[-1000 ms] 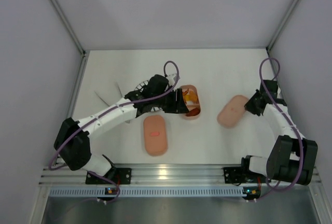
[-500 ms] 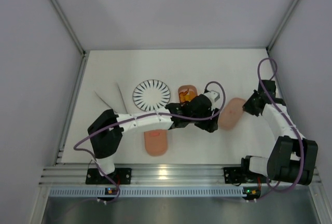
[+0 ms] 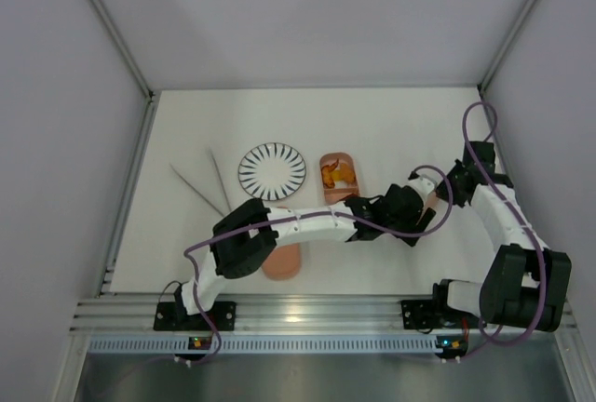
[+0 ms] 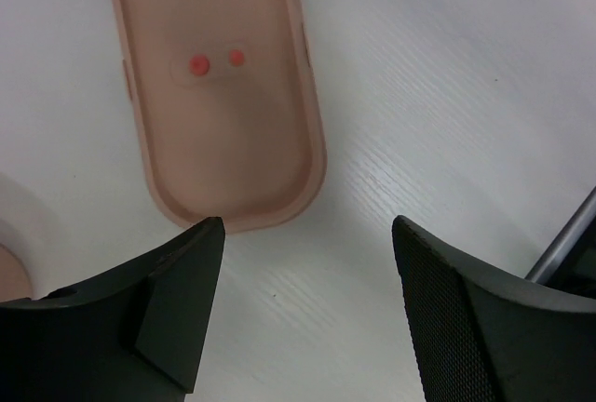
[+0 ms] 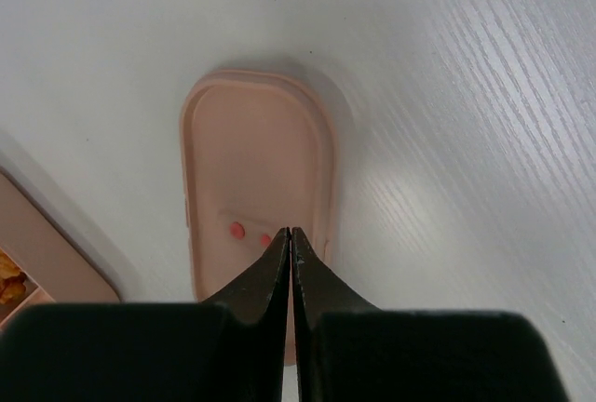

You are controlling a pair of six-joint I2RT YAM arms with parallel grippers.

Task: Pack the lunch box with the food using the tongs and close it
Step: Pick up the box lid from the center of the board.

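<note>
Salmon-pink red-spotted lid (image 4: 219, 113) lies flat on the desk (image 4: 447, 95), just ahead of the left gripper (image 4: 307, 225) and offset toward its left finger. Its jaws stand wide apart, nothing between them. Right gripper (image 5: 291, 234): jaws pressed together, tips over the lid's spotted end. Contact cannot be told.

Step in hand, as judged: taking up this lid for closing. To do it well, shift until the lid's width sits centred between the left jaws, lower so both fingers straddle the long rims, then close. The rim looks thin, so go low and square. Mind the right tips, which are close by.

The top view shows the food tray (image 3: 337, 176) with orange food (image 3: 333, 177), apart from the left jaws, back along that arm. Beyond it lie the striped plate (image 3: 272, 171) and the tongs (image 3: 212, 183). That view mostly hides the lid, while both wrist views show its two red spots.
</note>
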